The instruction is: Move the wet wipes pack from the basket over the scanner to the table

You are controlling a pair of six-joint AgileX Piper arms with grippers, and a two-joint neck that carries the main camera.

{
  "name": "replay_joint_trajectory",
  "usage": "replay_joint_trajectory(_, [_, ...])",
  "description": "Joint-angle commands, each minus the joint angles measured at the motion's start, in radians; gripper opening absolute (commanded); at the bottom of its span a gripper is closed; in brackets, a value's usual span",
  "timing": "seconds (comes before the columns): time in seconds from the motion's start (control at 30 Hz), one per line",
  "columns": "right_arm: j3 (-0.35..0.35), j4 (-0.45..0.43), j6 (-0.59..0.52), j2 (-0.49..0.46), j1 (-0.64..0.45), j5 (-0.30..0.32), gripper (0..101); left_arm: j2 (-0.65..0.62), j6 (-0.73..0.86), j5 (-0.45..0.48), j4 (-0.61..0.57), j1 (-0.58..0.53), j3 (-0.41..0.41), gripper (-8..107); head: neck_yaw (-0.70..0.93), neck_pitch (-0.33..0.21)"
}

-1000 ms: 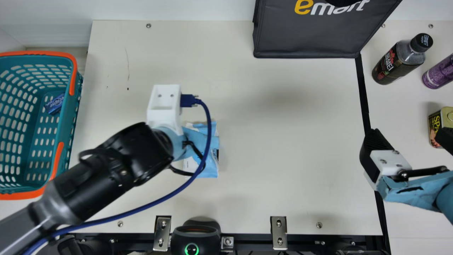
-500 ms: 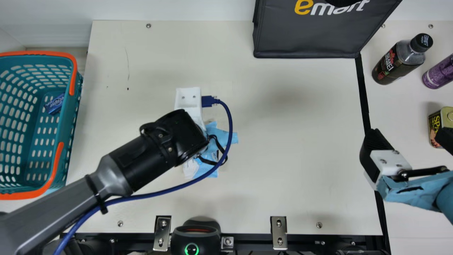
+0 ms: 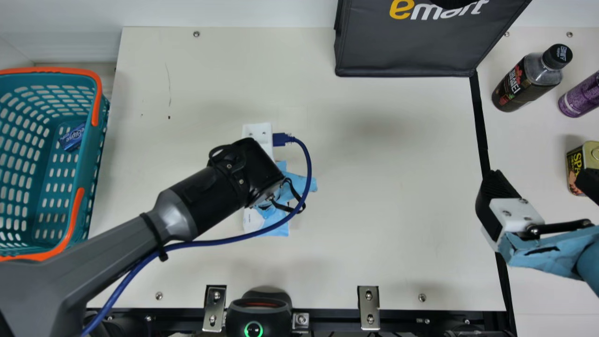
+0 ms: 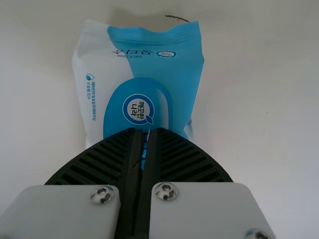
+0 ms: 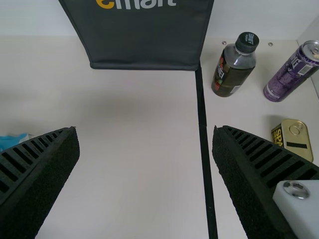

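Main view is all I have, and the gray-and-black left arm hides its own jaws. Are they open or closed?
Observer: In the left wrist view, the left gripper has its jaws nearly together.
Operator: What's on the soft blue-and-white plastic pack there?
Observer: A round, white-rimmed badge on its blue part.
Operator: And the purple can cut off at my right edge?
Observer: The right wrist view shows its silver top.

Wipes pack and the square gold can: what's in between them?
In the main view, from the wipes pack across to the gold can: a blue cable, bare cream table, a black strip, then the open right claw.
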Motion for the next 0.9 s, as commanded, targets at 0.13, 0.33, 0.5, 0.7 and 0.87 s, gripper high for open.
replay_joint_trajectory(0.13, [0.000, 0.000, 0.000, 0.000, 0.000, 0.000, 95, 0.015, 0.009, -0.011, -0.013, 0.007, 0.013, -8, 0.002, -0.030])
replay_joint_trajectory(0.33, [0.000, 0.000, 0.000, 0.000, 0.000, 0.000, 95, -0.011, -0.002, -0.006, -0.004, 0.002, 0.012, -8, 0.002, -0.030])
replay_joint_trajectory(0.5, [0.000, 0.000, 0.000, 0.000, 0.000, 0.000, 95, -0.056, -0.024, 0.018, 0.015, -0.012, -0.002, -8, 0.002, -0.030])
replay_joint_trajectory(0.7, [0.000, 0.000, 0.000, 0.000, 0.000, 0.000, 95, -0.090, -0.036, 0.057, 0.027, -0.026, -0.023, -1, 0.002, -0.030])
replay_joint_trajectory(0.87, [0.000, 0.000, 0.000, 0.000, 0.000, 0.001, 95, -0.101, -0.033, 0.080, 0.021, -0.029, -0.033, 15, 0.002, -0.030])
